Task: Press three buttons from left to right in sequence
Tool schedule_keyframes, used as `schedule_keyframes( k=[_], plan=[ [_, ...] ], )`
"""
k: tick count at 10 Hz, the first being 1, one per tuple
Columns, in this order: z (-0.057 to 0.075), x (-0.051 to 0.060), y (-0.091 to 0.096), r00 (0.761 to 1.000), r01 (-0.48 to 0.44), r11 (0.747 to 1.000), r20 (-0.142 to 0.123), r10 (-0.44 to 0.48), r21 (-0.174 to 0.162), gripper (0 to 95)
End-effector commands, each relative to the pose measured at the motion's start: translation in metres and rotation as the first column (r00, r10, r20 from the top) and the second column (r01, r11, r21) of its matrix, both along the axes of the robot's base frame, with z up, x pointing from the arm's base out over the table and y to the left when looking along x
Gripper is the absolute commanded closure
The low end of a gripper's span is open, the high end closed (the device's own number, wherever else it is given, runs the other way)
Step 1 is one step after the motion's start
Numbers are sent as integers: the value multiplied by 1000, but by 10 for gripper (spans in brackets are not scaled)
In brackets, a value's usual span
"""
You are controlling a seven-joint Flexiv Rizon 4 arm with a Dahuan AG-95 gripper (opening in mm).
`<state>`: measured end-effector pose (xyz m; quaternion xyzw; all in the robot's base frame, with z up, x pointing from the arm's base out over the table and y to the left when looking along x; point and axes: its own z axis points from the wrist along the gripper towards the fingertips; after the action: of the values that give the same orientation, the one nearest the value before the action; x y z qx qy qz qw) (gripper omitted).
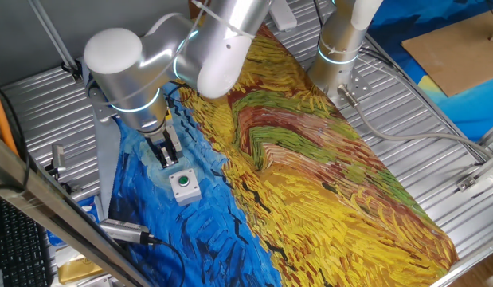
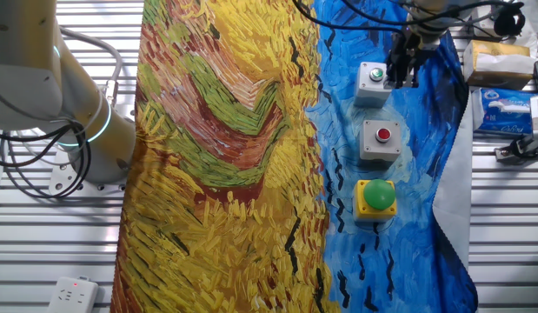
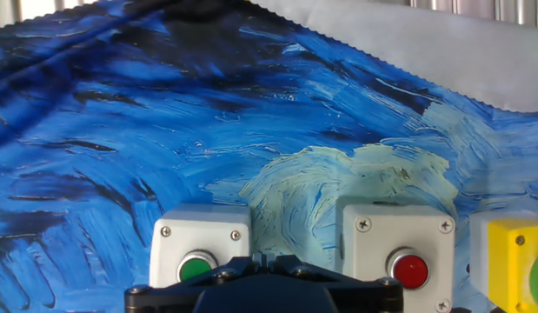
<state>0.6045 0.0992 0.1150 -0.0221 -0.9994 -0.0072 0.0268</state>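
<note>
Three button boxes stand in a row on the blue part of the cloth. In the other fixed view I see the yellow box with the big green cap (image 2: 375, 198), the grey-white box with the red button (image 2: 381, 139) and the grey-white box with the small green button (image 2: 371, 82). My gripper (image 2: 399, 81) hangs just beside and above the small green button box, apart from it. In one fixed view the gripper (image 1: 167, 159) is behind that box (image 1: 183, 185); the arm hides the other two. In the hand view the fingertips (image 3: 262, 259) meet, shut and empty, above the boxes (image 3: 199, 257) (image 3: 399, 256) (image 3: 516, 265).
The painted cloth (image 2: 225, 156) covers the slatted metal table (image 1: 437, 167). A second arm's base (image 1: 339, 49) stands at the far side. Tissue packs (image 2: 503, 109) lie beside the cloth, a power strip (image 2: 69, 294) at a corner, and a cardboard sheet (image 1: 461, 48) lies off the table.
</note>
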Motion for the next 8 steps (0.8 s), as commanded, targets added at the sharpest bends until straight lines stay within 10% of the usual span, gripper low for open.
schedule_keyframes(
  k=[1, 4, 8],
  plan=[
    [1, -1, 0, 1000, 7, 1000, 0, -7, -3, 950],
    [1, -1, 0, 999, -32, 999, 12, 32, -15, 950],
    [1, -1, 0, 991, -129, 992, -35, 129, 9, 950]
  ],
)
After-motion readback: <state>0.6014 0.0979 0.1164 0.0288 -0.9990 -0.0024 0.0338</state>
